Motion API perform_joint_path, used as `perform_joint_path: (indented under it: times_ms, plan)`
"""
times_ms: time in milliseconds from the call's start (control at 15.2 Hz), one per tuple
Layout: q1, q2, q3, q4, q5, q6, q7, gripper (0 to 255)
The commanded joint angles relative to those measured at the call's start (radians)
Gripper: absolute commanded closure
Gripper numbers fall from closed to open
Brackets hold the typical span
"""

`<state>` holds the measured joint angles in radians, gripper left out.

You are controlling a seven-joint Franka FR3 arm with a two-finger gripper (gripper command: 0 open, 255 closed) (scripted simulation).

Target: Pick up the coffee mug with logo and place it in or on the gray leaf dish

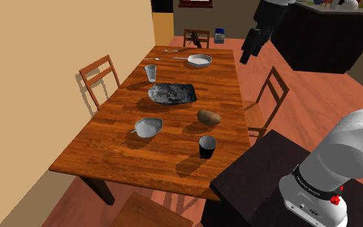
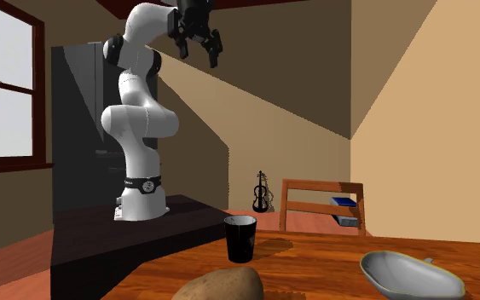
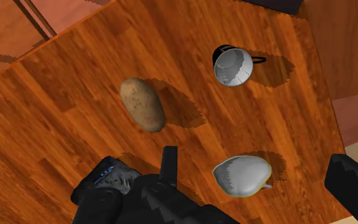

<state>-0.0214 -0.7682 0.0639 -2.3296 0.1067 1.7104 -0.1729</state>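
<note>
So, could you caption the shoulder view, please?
Gripper poised high above a wooden table holding a black mug, potato and gray leaf dish.

Arm (image 2: 140, 119): glossy white shells, rounded and bulbous at each link, shading to grey on the undersides. Dark bands sit at the joints between the shells.

Base: a black ring (image 1: 315, 186) wraps the lowest link and carries a line of small white lettering, too small to read. A small red mark (image 1: 333, 199) sits just under the ring, on the white flange.

Gripper (image 2: 198, 49): all black, with a blocky body and two flat-sided fingers (image 3: 169, 164).

Stand (image 2: 101, 247): a plain, near-black box with a flat top and square edges.
</note>
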Motion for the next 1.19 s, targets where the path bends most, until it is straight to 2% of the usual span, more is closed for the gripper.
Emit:
perform_joint_path:
  times_ms: [0,594,1122]
  plan:
    - [0.0,0.0,0.0,0.0,0.0,0.0,0.0,0]
    - [0.009,0.043,0.157,-0.228,0.038,0.25,0.172,0]
    - [0.004,0.206,0.317,-0.344,0.057,0.503,0.349,0]
